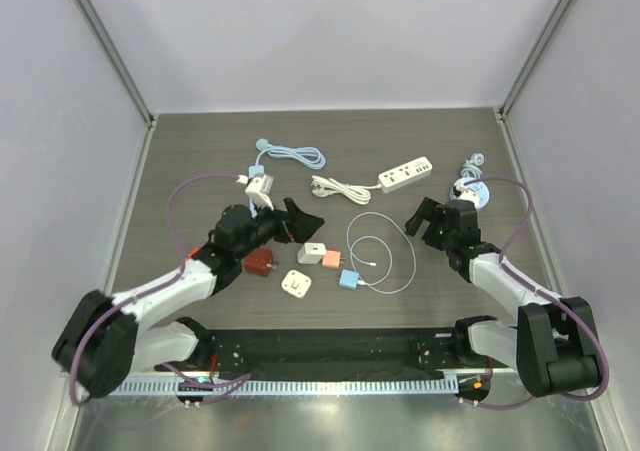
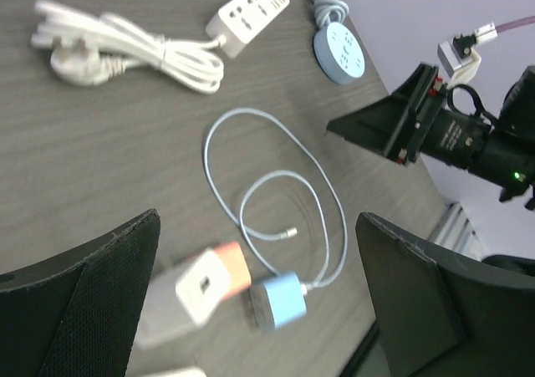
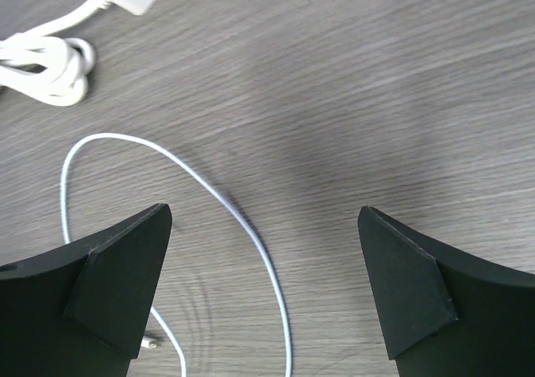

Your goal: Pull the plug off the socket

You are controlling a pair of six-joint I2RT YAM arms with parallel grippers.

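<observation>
A small white cube joined to an orange block (image 1: 323, 257) lies on the table's middle; it also shows blurred in the left wrist view (image 2: 205, 281). Beside it lies a blue charger (image 1: 349, 279) with a thin white cable (image 1: 385, 251) looped on the table; the charger also shows in the left wrist view (image 2: 280, 300). My left gripper (image 1: 300, 221) is open and empty, hovering just behind the cube (image 2: 257, 226). My right gripper (image 1: 428, 218) is open and empty above the cable loop's right side (image 3: 266, 214).
A white power strip (image 1: 405, 174) with its coiled cord (image 1: 338, 188) lies at the back. A round blue socket (image 1: 470, 193) is far right, a blue cable (image 1: 290, 155) at back left. A red plug (image 1: 262, 264) and a white square socket (image 1: 297, 284) lie near the left arm.
</observation>
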